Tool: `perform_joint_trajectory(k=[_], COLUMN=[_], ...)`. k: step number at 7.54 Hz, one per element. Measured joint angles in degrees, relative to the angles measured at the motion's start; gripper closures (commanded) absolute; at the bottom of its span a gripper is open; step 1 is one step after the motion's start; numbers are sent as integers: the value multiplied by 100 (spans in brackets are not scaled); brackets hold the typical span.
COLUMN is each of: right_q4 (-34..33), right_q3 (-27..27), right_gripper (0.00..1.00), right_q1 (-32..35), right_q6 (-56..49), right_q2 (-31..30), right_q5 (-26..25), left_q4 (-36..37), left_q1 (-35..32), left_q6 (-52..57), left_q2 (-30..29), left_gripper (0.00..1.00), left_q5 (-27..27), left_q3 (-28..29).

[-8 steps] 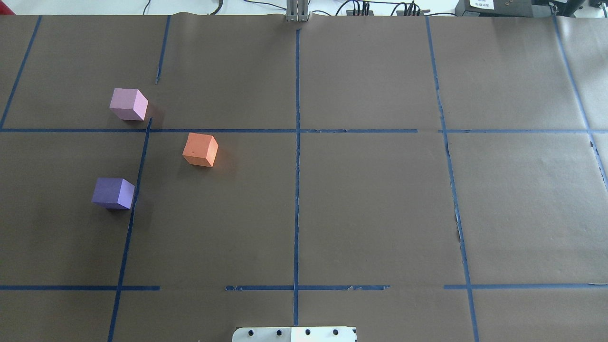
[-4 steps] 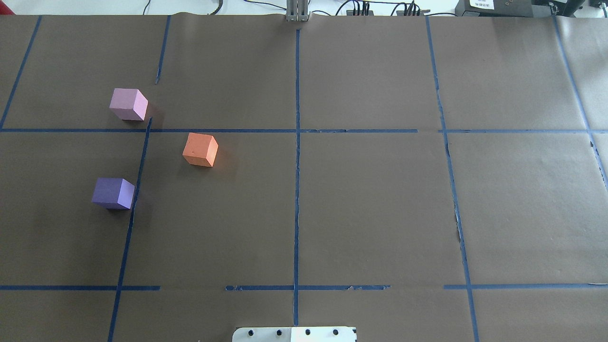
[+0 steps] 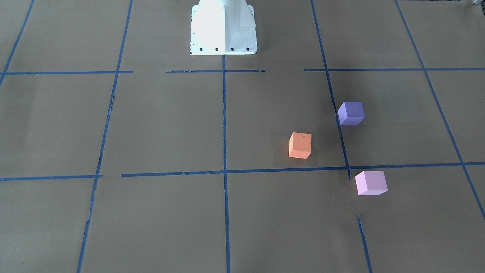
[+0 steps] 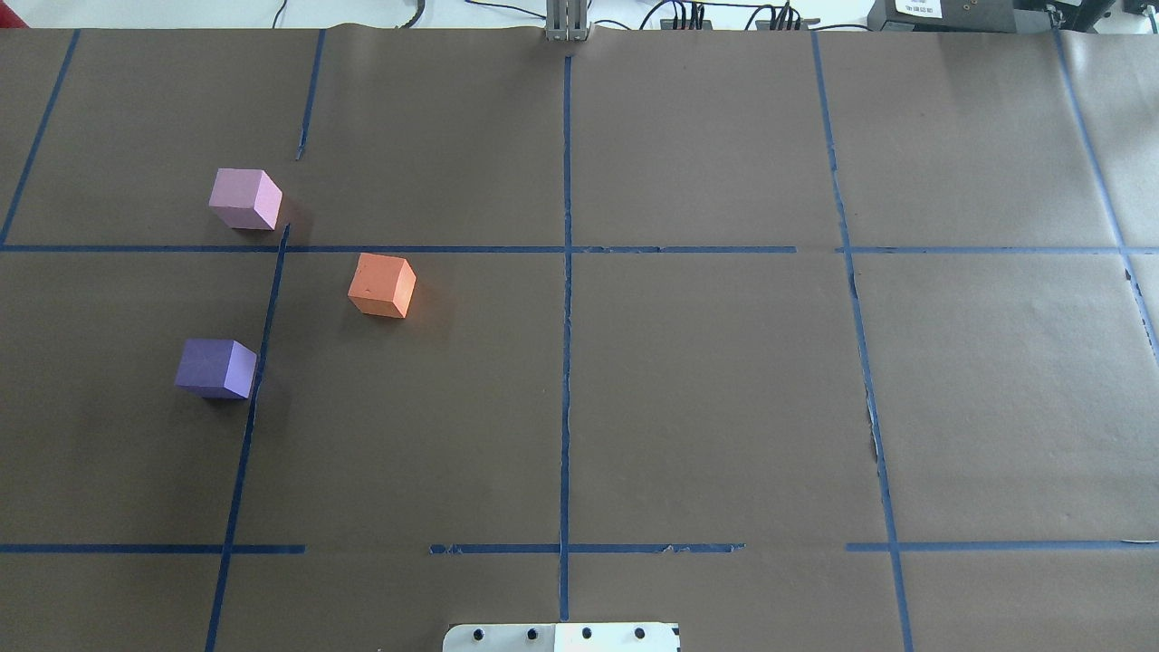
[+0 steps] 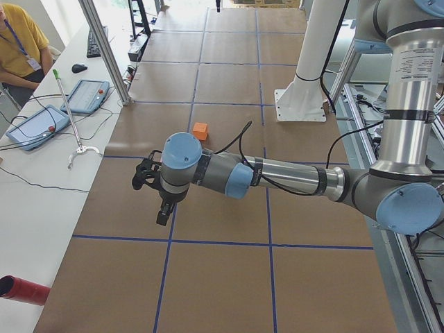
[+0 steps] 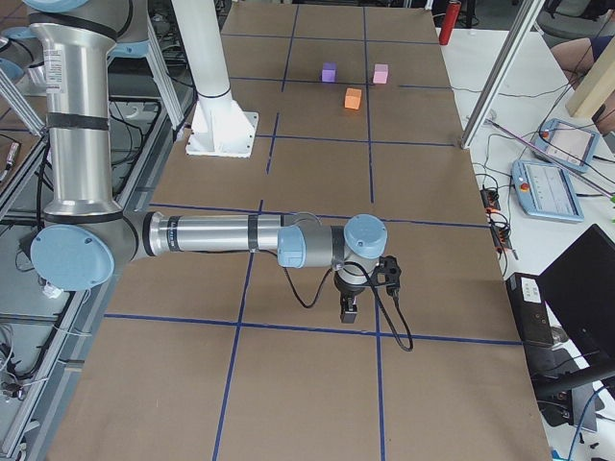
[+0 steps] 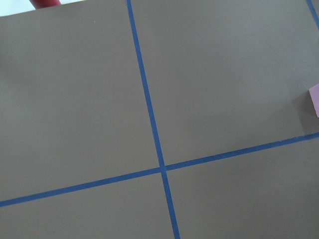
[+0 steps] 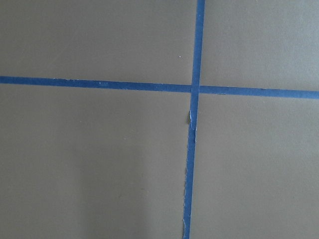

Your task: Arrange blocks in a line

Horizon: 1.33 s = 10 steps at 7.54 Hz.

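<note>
Three blocks lie apart on the brown paper on my left half of the table. The pale pink block is farthest from me, the orange block is nearer the centre, and the violet block is nearest to me. They also show in the front view: pink, orange, violet. A corner of the pink block shows in the left wrist view. My left gripper and right gripper show only in the side views, held above the table, the right one far from the blocks. I cannot tell whether they are open or shut.
Blue tape lines divide the brown paper into a grid. The white robot base stands at the near edge. A side table with tablets, a metal post and a red cylinder lies beyond the far edge.
</note>
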Motion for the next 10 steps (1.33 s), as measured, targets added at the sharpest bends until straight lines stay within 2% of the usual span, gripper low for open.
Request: perform_joint_trajectory(k=[3,6,8,10], right_q4=[6,6,5,7], right_q3=[0,0,0,0], right_gripper=[0,0,0,0], right_q1=[0,0,0,0], right_q6=[0,0,0,0], right_q2=[0,0,0,0], right_q5=[0,0,0,0], left_q4=[-61,-27,-21,38], left_q1=[1139,2660,3423,4371], left_q6=[-1246,-2947,-3836,-4320], left_q2=[-402,-1210,-1792,-2385], left_gripper=[0,0,0,0], left_q5=[216,1120,1305,1714], left_q3=[-246,-278,-229,39])
